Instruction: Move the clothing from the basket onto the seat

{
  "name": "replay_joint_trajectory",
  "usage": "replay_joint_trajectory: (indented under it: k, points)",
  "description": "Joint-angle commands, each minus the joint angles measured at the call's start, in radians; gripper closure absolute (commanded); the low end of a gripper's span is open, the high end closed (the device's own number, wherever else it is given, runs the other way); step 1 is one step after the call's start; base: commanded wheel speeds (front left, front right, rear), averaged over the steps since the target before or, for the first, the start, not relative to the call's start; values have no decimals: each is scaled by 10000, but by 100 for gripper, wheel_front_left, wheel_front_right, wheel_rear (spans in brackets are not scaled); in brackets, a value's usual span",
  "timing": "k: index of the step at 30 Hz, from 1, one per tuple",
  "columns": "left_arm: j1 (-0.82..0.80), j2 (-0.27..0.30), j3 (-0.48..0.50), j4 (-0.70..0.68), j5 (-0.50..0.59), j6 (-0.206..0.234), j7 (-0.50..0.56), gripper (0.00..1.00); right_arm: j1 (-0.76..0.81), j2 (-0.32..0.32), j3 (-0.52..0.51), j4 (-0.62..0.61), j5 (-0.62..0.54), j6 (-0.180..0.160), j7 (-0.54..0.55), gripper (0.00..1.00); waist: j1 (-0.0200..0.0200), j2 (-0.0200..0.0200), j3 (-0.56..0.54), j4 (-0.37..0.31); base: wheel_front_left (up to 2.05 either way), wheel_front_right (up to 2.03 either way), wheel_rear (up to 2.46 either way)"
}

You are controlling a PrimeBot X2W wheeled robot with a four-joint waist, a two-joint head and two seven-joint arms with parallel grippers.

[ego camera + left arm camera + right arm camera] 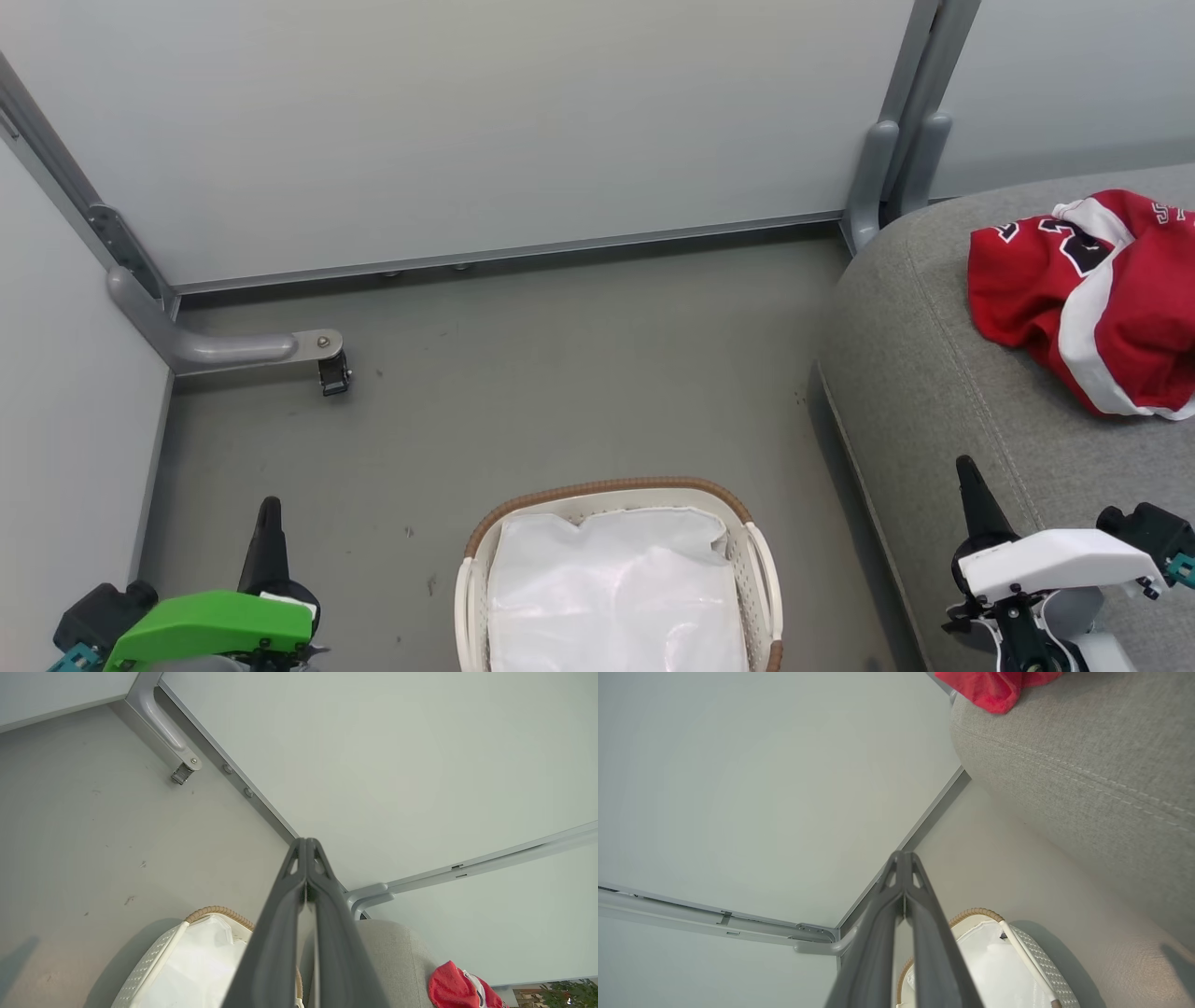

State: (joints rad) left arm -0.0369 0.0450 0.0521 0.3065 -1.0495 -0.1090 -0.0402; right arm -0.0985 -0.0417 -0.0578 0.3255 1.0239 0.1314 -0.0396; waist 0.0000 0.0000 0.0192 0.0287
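Note:
The red clothing (1092, 294) with white trim and black numerals lies crumpled on the grey seat (934, 392) at the right; it also shows as a red heap (451, 989) and a red edge (994, 688) in the wrist views. The white basket (756, 560) with a brown woven rim stands on the floor at the bottom centre, holding a plain white liner sheet (616, 588). My left gripper (269, 509) is at the lower left, shut and empty, its tips together (306, 842). My right gripper (964, 467) is at the lower right over the seat's front edge, shut and empty (903, 855).
Pale partition walls (467, 121) close the back and left. A grey metal foot with a small caster (331, 369) sticks out over the floor at the left, and grey posts (896, 159) stand behind the seat. Grey floor (560, 373) lies between basket and wall.

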Motion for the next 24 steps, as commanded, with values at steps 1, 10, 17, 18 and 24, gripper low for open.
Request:
replay_joint_trajectory:
  k: [1,10,17,18,24]
  points:
    - [-304,50,54,-139,-264,-61,56,100,-137,-69,-60,-159,301,-5,72,100,0,0,-3,-6,0,0,0]
    - [-386,56,155,-226,-1160,-87,311,100,-141,-76,-146,-275,1222,-6,316,100,0,0,-24,-42,0,0,0]
    - [-455,60,232,-292,-1820,-116,497,100,-144,-80,-210,-359,1914,-7,503,100,0,0,-40,-71,0,0,0]
    - [-462,60,239,-300,-1903,-119,511,100,-144,-81,-218,-369,1995,-7,522,100,0,0,-42,-74,0,0,0]
    - [-516,63,298,-347,-2438,-141,666,100,-146,-86,-272,-442,2557,-8,668,100,0,0,-56,-100,0,0,0]
